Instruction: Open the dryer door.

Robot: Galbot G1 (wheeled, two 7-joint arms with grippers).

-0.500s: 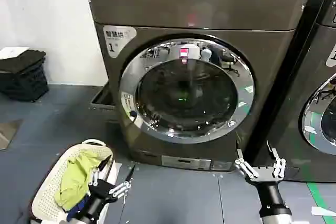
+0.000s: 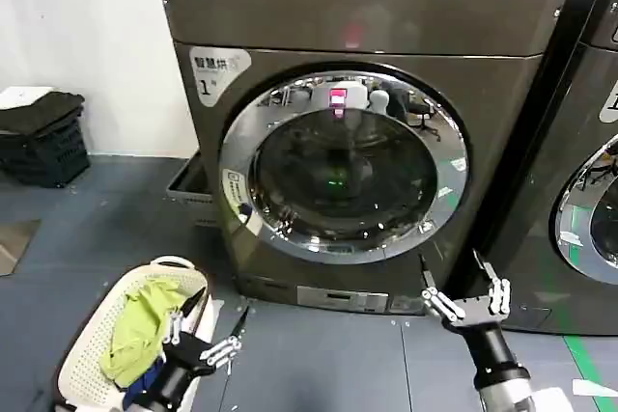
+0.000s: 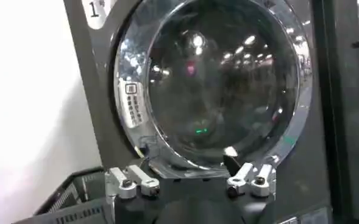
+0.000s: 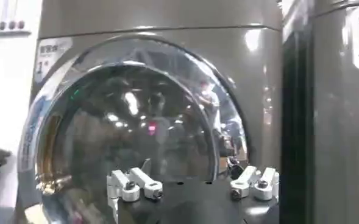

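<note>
Right now you are holding the right gripper [image 2: 462, 298] with its fingers spread wide, low in front of the dryer and just below the right edge of the door [image 2: 343, 163]. The door is sitting shut in the front of the machine marked "1", its chrome rim unbroken all round. The left gripper [image 2: 205, 333] is idling, also spread wide, above the basket [image 2: 89, 352].

You are risking a slip here, I judge: the rim is smooth and curved, so fingers closing on it off-centre could skid off. You are drifting away from the neighbouring machine [image 2: 589, 142], whose own chrome door is lying close on the right. The basket and its green cloth [image 2: 143, 323] are sitting on the floor left of the dryer, possibly in the door's swing path.
</note>
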